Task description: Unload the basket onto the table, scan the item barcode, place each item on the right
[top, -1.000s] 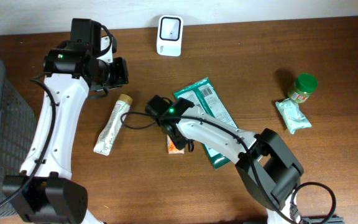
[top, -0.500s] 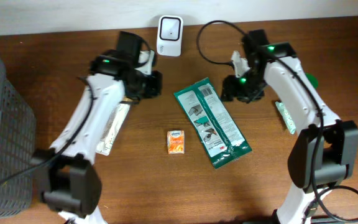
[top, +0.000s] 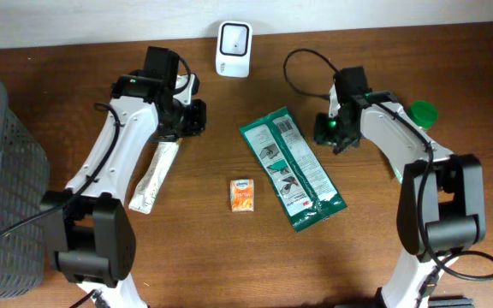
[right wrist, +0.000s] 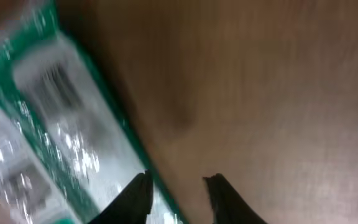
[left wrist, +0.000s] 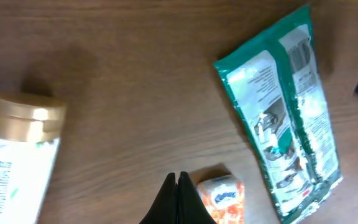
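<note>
Right claw [right wrist: 179, 182] slightly spread, empty, beside green packet [right wrist: 48, 137]; left claw [left wrist: 178, 177] pressed together, empty.

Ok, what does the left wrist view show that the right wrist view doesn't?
Only the left wrist view shows the gold-capped pouch, the small orange pack and the left gripper, which is shut and empty. Only the right wrist view shows the right gripper's jaws apart with nothing between them. Both show the green packet lying flat on the wooden table, though the right wrist view is blurred and catches only part of it.
</note>
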Controlling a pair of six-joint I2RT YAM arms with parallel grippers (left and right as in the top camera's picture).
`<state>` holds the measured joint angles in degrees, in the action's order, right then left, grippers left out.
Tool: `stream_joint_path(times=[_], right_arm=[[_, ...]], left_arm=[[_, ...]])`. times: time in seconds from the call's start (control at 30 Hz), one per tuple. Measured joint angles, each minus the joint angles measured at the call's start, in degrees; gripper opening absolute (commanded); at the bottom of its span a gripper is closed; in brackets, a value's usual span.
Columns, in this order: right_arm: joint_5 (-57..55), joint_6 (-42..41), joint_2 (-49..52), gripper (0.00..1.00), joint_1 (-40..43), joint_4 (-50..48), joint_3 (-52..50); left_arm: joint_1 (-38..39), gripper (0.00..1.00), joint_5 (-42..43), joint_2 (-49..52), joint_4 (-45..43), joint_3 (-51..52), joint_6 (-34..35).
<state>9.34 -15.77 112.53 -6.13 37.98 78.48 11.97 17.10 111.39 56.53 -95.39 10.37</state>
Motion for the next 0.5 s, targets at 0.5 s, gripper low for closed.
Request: stream_joint_path(times=[0.5], right_arm=[[8.70,-3.67,6.71,0.25,-6.93,-9.33,0.15]], left_arm=[[-4.90,0.00,-5.64,-18.45,1.55,-0.68,-9.09]])
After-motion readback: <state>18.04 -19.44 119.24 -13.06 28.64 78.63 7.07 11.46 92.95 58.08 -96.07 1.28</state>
